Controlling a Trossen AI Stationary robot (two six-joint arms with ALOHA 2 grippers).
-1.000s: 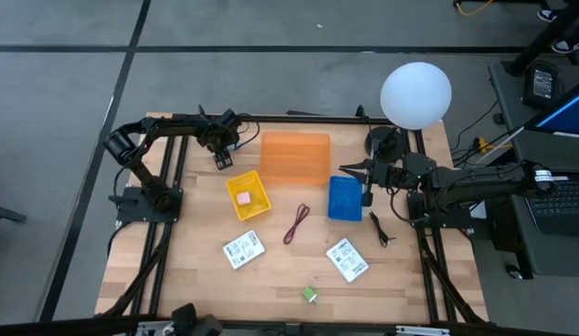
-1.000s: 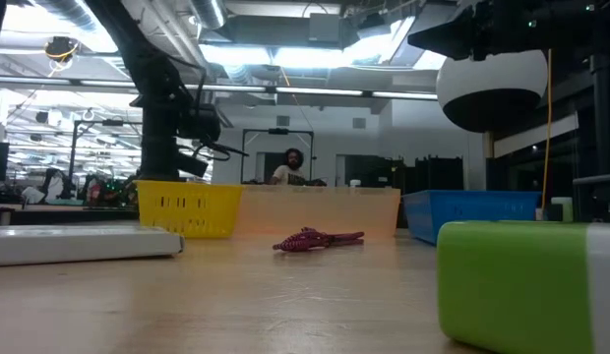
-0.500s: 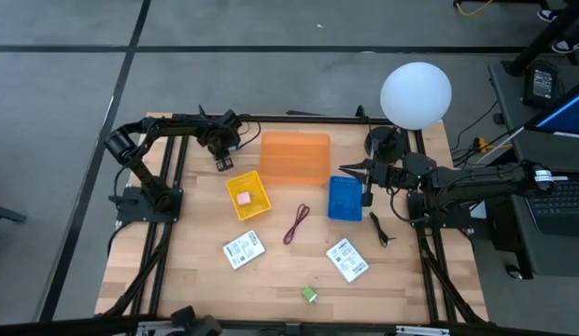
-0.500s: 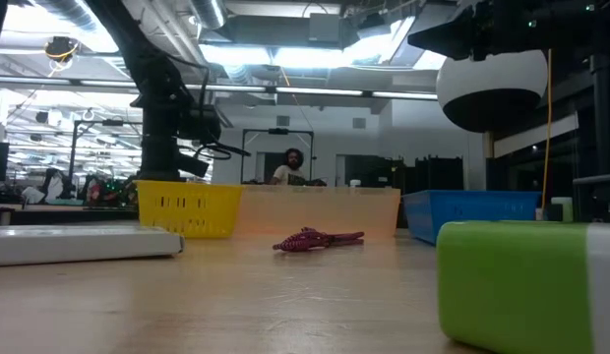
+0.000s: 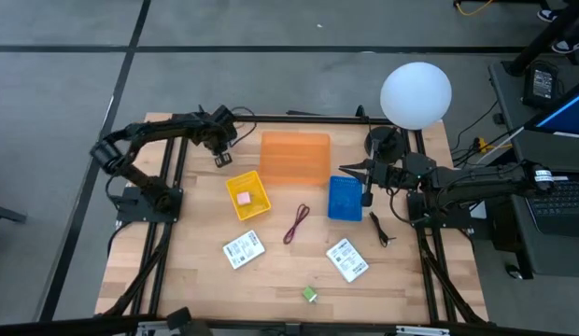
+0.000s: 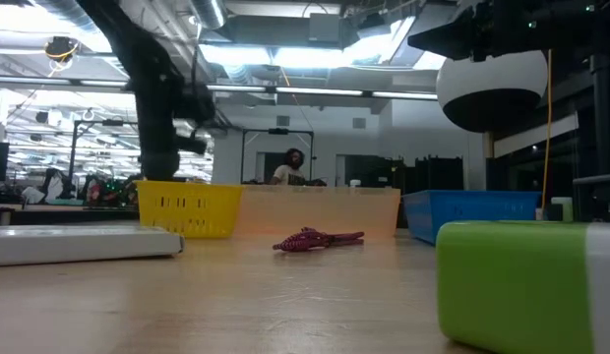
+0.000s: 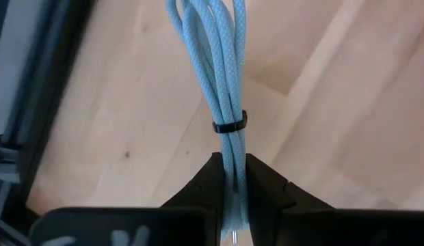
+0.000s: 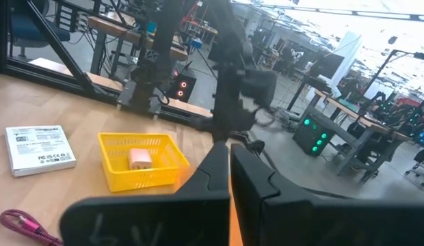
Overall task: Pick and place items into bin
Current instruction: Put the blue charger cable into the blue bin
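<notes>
My left gripper (image 7: 232, 179) stands over the table's far left part (image 5: 218, 149) and is shut on a light-blue braided cord bundle (image 7: 215, 61) bound by a black tie (image 7: 230, 125). My right gripper (image 8: 228, 152) is shut and holds nothing; it hovers at the blue bin's far edge (image 5: 353, 171). A pink block (image 5: 243, 198) lies in the yellow basket (image 5: 247, 194). On the wood lie a dark red looped cord (image 5: 296, 224), two white packets (image 5: 243, 249) (image 5: 346, 259), a green block (image 5: 310, 295) and a thin black piece (image 5: 381, 230). My left gripper pinches the cord bundle's near end (image 7: 231, 171), just behind the black tie, between its two fingers (image 7: 206, 186). Several strands lie together in the pinch. The bundle runs on lengthwise past the fingertips, over the wood. Whether its far end touches the table I cannot tell.
An orange bin (image 5: 295, 157) stands at the far middle, with the blue bin (image 5: 345, 198) to its right. A white globe (image 5: 416, 93) hangs above the far right corner. Black frame rails (image 5: 168, 187) run along both sides. Bare wood lies along the near edge.
My left arm has shifted: its elbow has swung out toward the table's left edge, and the gripper has gone up a little. My right arm and the things on the table have kept still.
</notes>
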